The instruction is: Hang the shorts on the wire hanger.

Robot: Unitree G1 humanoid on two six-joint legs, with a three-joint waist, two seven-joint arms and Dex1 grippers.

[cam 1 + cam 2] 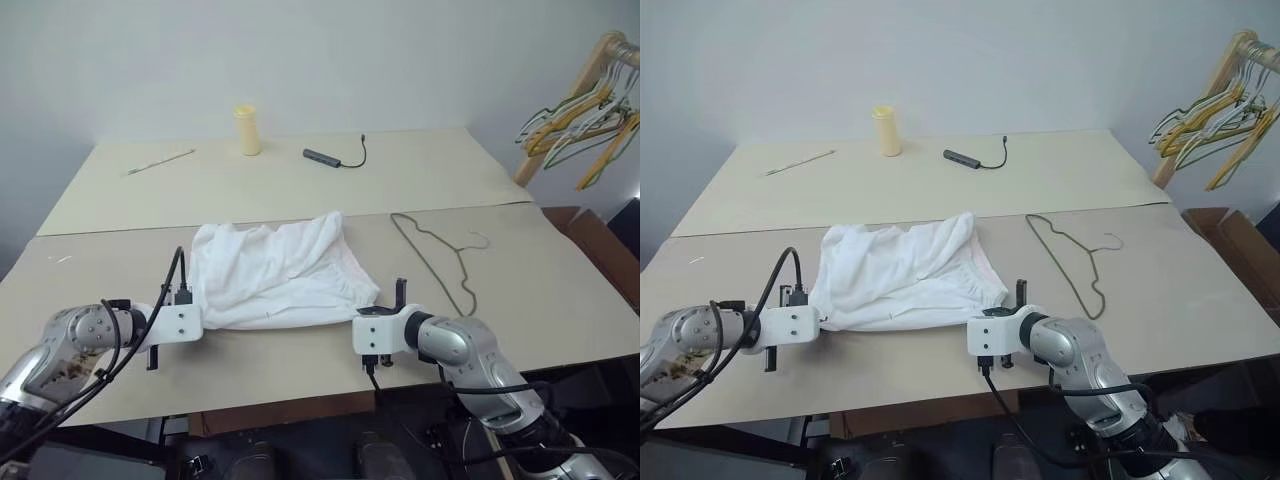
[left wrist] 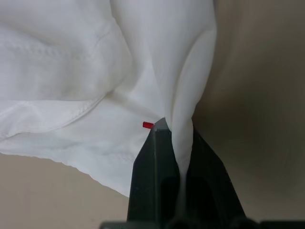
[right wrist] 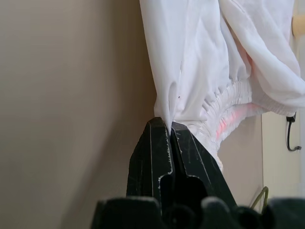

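Left-eye view showed the shorts [image 1: 280,272] lying on the near half of the table [image 1: 120,380], well left of the wire hanger [image 1: 440,258], which lay flat and apart from the cloth with its hook toward the right edge. The left gripper [image 1: 183,292] had its two black fingers closed on the near-left corner of the fabric, and its wrist view showed a thin fold pinched between the pads beside a tiny red mark [image 2: 148,125]. The right gripper [image 3: 170,125] was likewise clamped shut on the near-right corner, just beside the gathered waistband [image 3: 224,102], where a faint pink lining showed through. Holding two opposite corners probably served to stretch the garment into a straight edge that could be lifted and draped over the hanger's bar; the cloth between the grips looked only loosely taut, though the wrinkles made that hard to judge. A yellow cup [image 1: 247,130], a dark cable adapter [image 1: 335,157] and coloured hangers [image 1: 585,120] on a rack stood well away. No brand, label or legible writing appeared on anything.
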